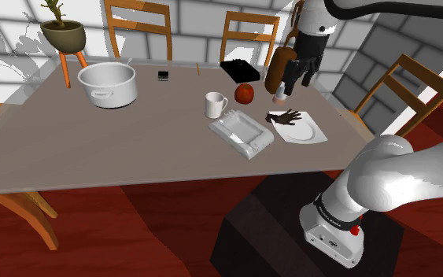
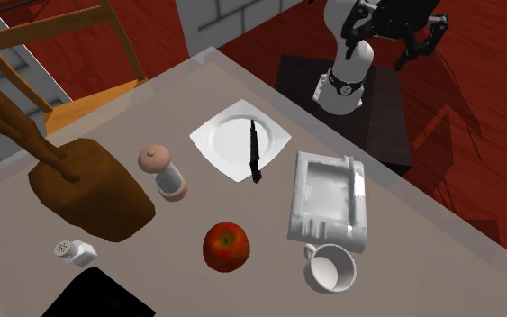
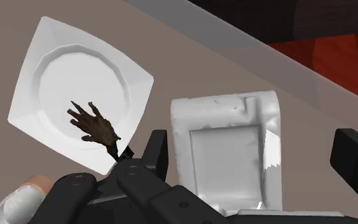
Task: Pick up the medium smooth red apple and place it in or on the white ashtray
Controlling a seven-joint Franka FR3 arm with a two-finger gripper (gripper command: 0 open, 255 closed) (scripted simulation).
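Note:
A red apple point(image 1: 245, 94) point(image 2: 226, 246) rests on the grey table point(image 1: 94, 149), between a white mug point(image 1: 215, 104) point(image 2: 330, 267) and a bulky brown object point(image 2: 89, 189). The white rectangular ashtray point(image 1: 241, 132) point(image 2: 328, 194) point(image 3: 228, 153) lies next to the mug and holds nothing. My black gripper point(image 1: 298, 83) point(image 2: 393, 40) point(image 3: 254, 159) hangs open in the air above the table, well clear of the apple. In the wrist view the ashtray lies below, between the spread fingers point(image 3: 155, 149), which touch nothing.
Beside the ashtray a white square plate point(image 1: 306, 132) point(image 2: 224, 140) point(image 3: 63, 70) carries a dark hand-shaped object. A rounded shaker point(image 2: 163, 171) stands near the bulky brown object. A big white pot point(image 1: 108, 83) sits far left, a black box point(image 1: 239, 71) behind the apple, with chairs around the table.

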